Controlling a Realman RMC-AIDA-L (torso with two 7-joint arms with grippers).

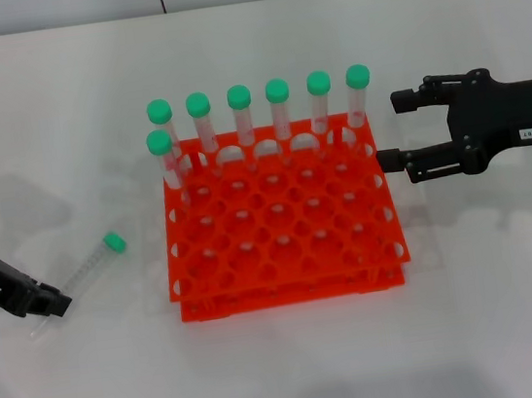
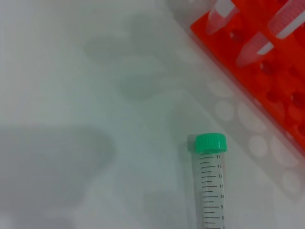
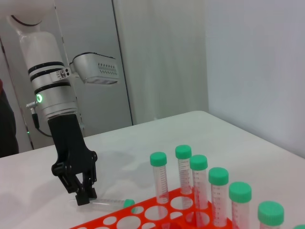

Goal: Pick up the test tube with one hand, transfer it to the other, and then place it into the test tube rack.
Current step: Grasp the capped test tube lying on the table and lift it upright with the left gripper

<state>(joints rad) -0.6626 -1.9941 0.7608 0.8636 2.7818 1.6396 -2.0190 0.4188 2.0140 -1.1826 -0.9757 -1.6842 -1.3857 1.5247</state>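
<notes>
The test tube (image 1: 78, 279) lies on the desk left of the rack (image 1: 278, 219), its tapered end at the left gripper (image 1: 49, 304), jaws apparently straddling it; the right gripper (image 1: 389, 131) waits spread.

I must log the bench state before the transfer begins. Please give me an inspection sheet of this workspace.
Surface: white table, shadows only.
Job's things: test tube lies flat left of the test tube rack, green cap toward the rack; seven capped tubes stand in the rack's far rows.
Clutter: nothing seen.
Grippers: left gripper low at the lying tube's tip end, fingers around it, closure unclear; right gripper open, beside the rack's right far corner, holding nothing.
Cables: thin cable at the left wrist.
Surroundings: pale wall panels behind the table.
</notes>
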